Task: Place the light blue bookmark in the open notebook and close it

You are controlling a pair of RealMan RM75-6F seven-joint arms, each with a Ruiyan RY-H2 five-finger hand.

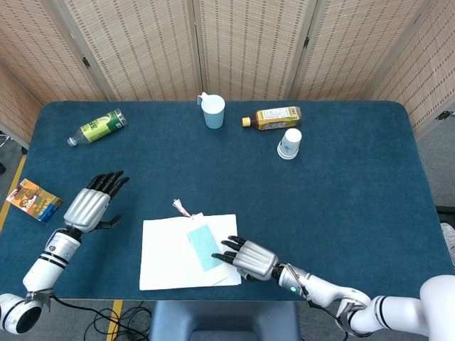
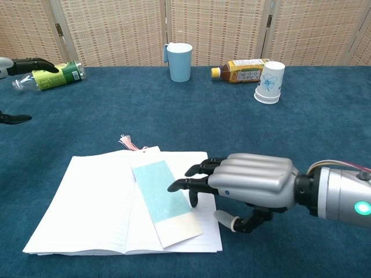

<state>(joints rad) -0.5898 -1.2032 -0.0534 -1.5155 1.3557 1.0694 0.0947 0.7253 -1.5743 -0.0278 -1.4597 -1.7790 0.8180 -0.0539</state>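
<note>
Light blue bookmark point(image 2: 162, 190), white notebook point(image 2: 93, 211), seemingly lined.
</note>
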